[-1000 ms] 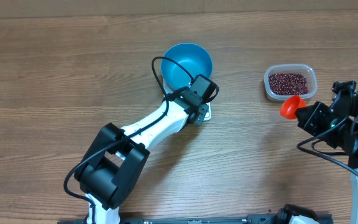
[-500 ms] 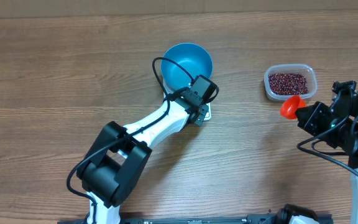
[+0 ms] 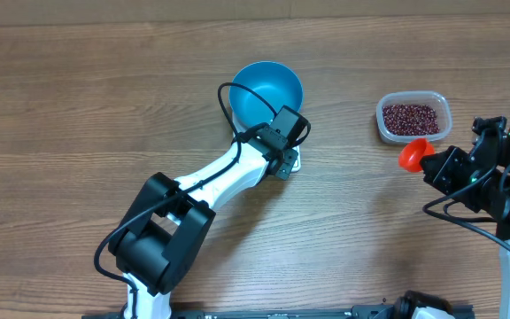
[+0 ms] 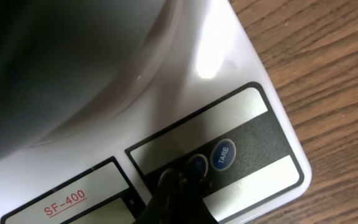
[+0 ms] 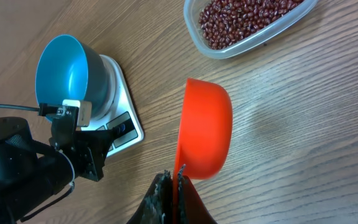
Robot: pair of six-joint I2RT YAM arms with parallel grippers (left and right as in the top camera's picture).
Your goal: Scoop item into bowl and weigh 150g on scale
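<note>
Left end effector (image 4: 178, 182), pressed together, touches the scale (image 4: 229, 50) at its front button strip, and the blue bowl (image 3: 268, 89) sits on the scale. Right end effector (image 5: 174, 180) pinches the orange scoop (image 5: 205, 127) by its handle, just beside the clear tub (image 3: 444, 111) of beans (image 3: 408, 118); open tabletop (image 3: 78, 106) lies between the arms

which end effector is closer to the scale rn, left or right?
Left. The left end effector, shut, is down on the button panel of the scale. The right end effector holds an orange scoop near the bean tub, well away from it.
</note>
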